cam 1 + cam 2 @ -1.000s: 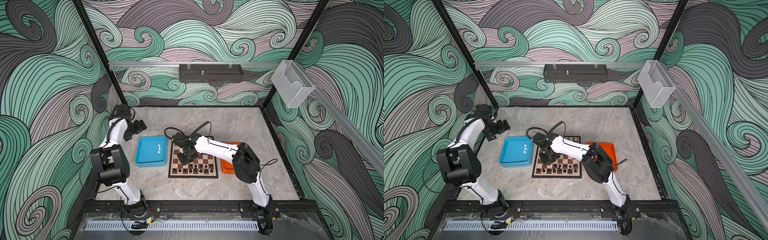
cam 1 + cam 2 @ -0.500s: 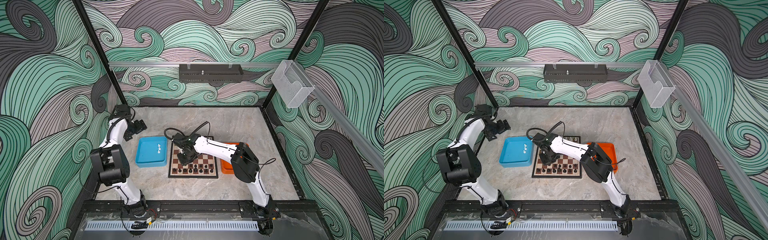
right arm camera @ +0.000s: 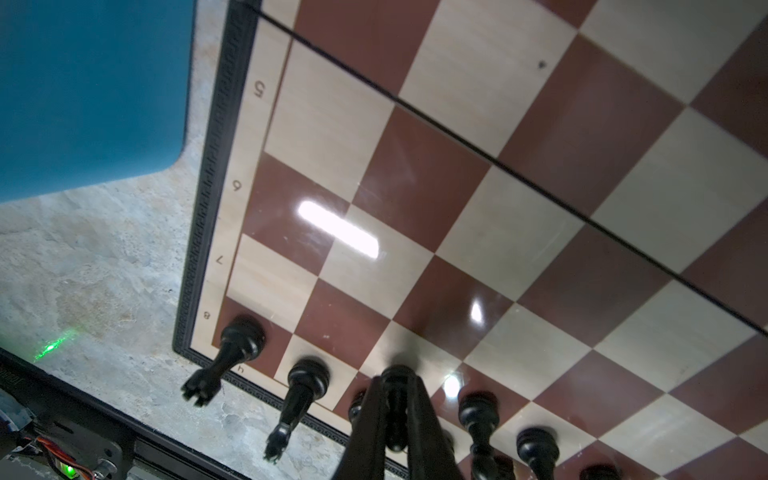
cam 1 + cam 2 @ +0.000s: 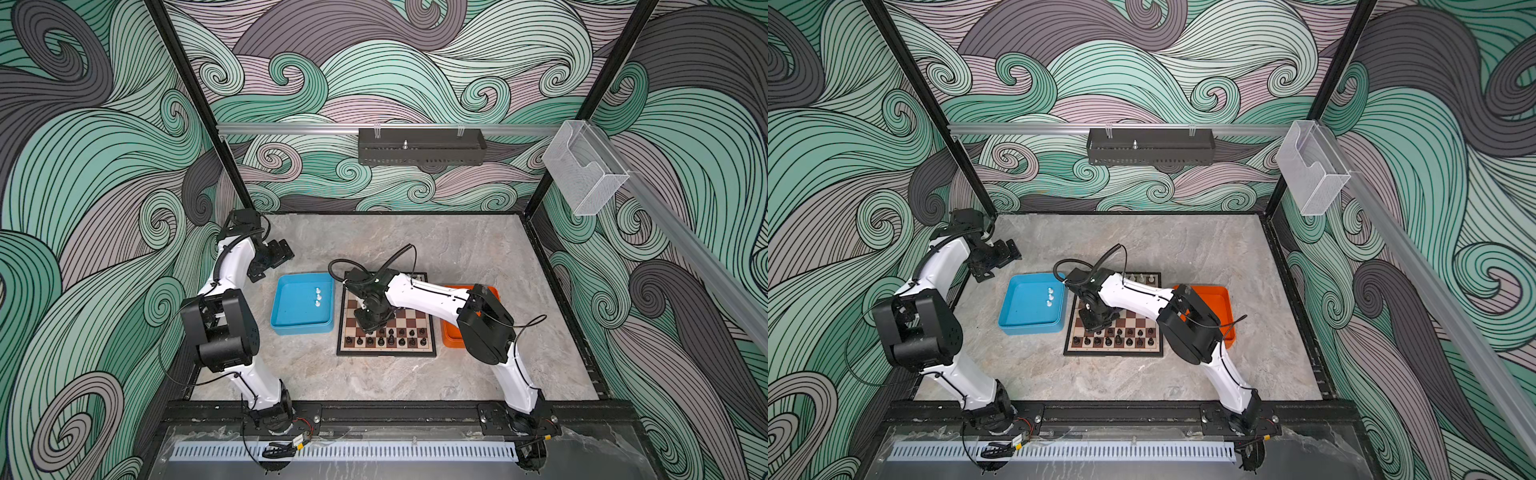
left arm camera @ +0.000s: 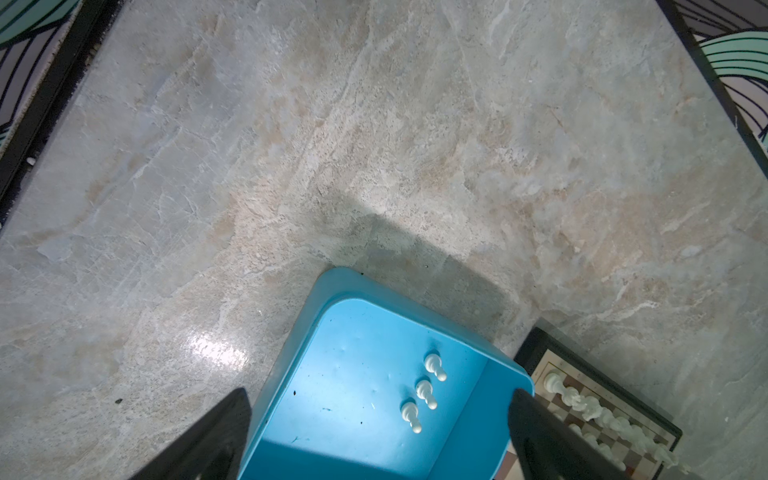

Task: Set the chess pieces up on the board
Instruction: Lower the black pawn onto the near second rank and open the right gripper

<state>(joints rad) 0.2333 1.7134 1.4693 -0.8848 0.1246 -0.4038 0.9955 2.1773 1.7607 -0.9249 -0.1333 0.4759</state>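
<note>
A: Black piece (image 3: 395, 432): judged light, rigid, slick plastic, topples easily; take it at the narrow stem. Where is it?
B: Pinched in the closed right gripper (image 3: 395, 380), low over the board (image 3: 457, 187) beside black's back row (image 3: 307, 378). Left gripper (image 5: 378, 395) gapes wide, empty, near the blue tray (image 5: 332, 282)

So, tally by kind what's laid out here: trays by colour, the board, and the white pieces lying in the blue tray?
Blue tray: 1
Orange tray: 1
Chessboard: 1
White pieces lying in the blue tray: 3
Total: 6
</note>
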